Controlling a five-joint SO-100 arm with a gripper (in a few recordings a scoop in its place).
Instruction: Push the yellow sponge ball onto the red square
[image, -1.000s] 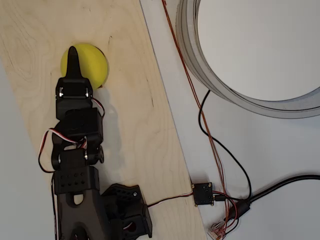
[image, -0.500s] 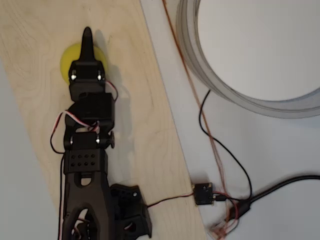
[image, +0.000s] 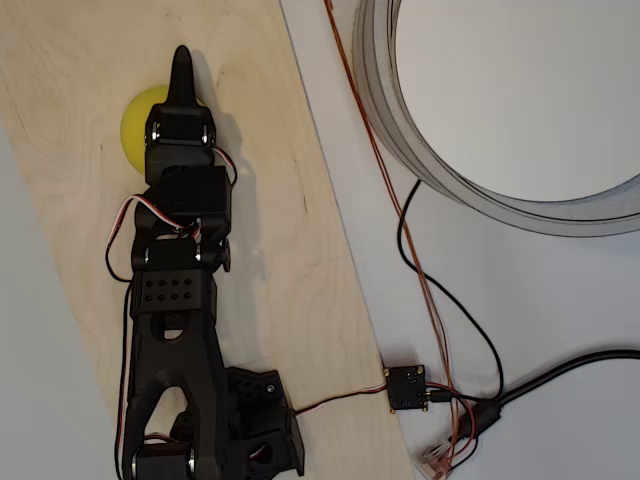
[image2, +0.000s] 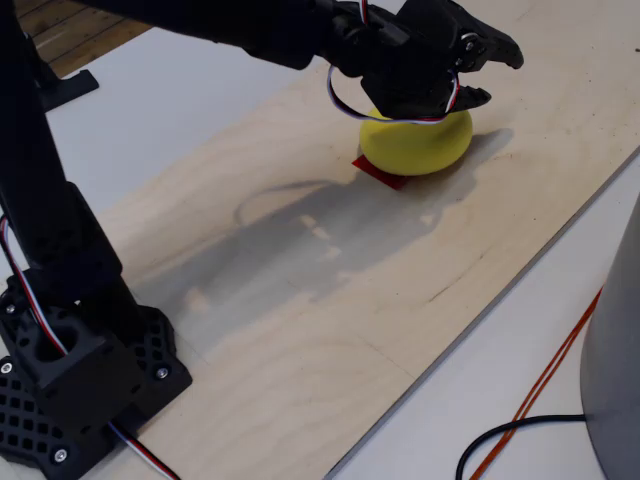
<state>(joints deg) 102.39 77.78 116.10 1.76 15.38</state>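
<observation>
The yellow sponge ball (image: 136, 124) (image2: 415, 142) rests on the wooden board (image: 290, 260). In the overhead view the arm covers most of it, leaving its left part showing. In the fixed view a corner of the red square (image2: 378, 171) sticks out from under the ball's near-left side, so the ball lies partly on it. My black gripper (image: 181, 62) (image2: 500, 78) hovers over the ball's top and far side, with its tip past the ball. The jaws look part open with nothing between them.
A large grey round rim (image: 400, 130) stands off the board at the upper right. Orange and black cables (image: 430, 290) and a small black module (image: 406, 386) lie on the white table. The arm's base (image2: 75, 370) sits on the board's near end.
The arm stretched further up the picture and shifted right, so its tip crossed over the ball. The ball stayed in place.
</observation>
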